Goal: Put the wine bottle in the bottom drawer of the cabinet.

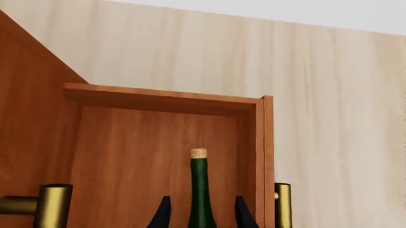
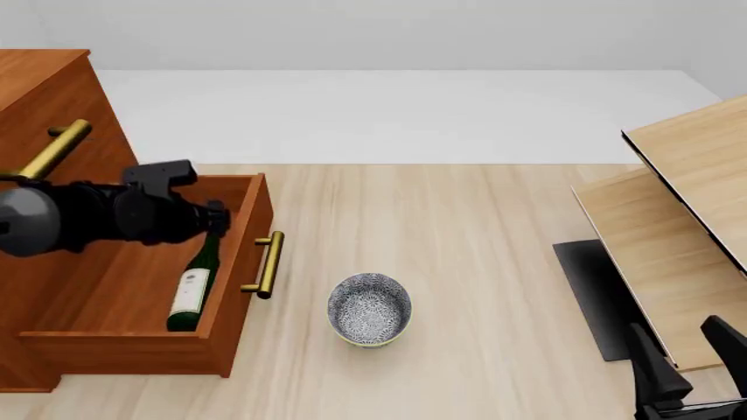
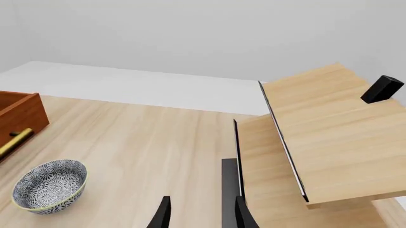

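The wine bottle [image 2: 191, 290], dark green with a white label, lies inside the pulled-out bottom drawer [image 2: 237, 297] of the reddish-brown cabinet [image 2: 47, 87]. Its neck points toward the far side of the drawer. My left gripper [image 2: 213, 219] is over the drawer at the bottle's neck. In the left wrist view the gold-capped neck [image 1: 199, 185] stands between the dark fingertips [image 1: 161, 213] with a gap on each side, so the gripper [image 1: 201, 214] is open. The drawer's wooden inside [image 1: 146, 152] fills much of the lower part of that view. My right gripper [image 2: 691, 367] is open and empty at the front right, and it also shows in the right wrist view [image 3: 201, 213].
A patterned bowl [image 2: 369, 308] stands on the table just right of the drawer's brass handle [image 2: 266, 262]; it also shows in the right wrist view [image 3: 49, 185]. Pale light-wood furniture [image 2: 688, 219] and a dark mat [image 2: 596, 297] are at the right. An upper drawer handle [image 2: 52, 149] juts out above my left arm.
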